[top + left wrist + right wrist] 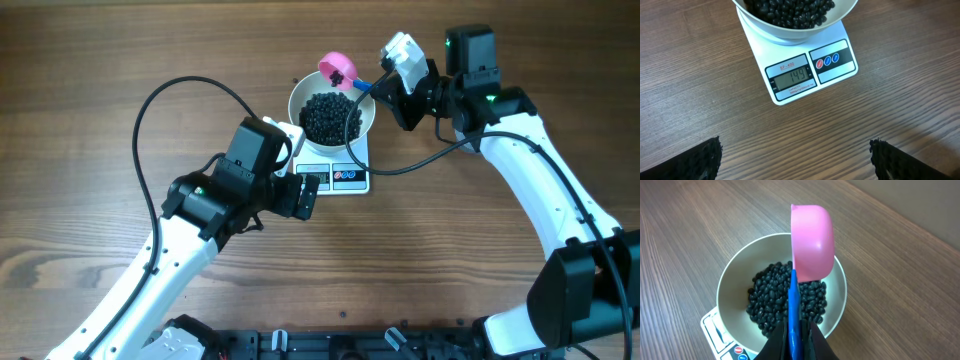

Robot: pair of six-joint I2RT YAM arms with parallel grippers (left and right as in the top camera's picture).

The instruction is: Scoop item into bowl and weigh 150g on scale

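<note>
The scoop (812, 240) is clamped by its blue handle (794, 315) in the right pincer (795, 339) and held over the bowl (732, 280) at its twelve o'clock rim. The beans (767, 300) are piled in the bowl, which is seated on the scale (805, 75) – display (792, 79) at six o'clock. The left pincer (797, 160) is spread wide over the tabletop (690, 75), holding nothing. The beans are judged hard, smooth and apt to roll – best added a few at a time, with the scoop gripped by the handle.
</note>
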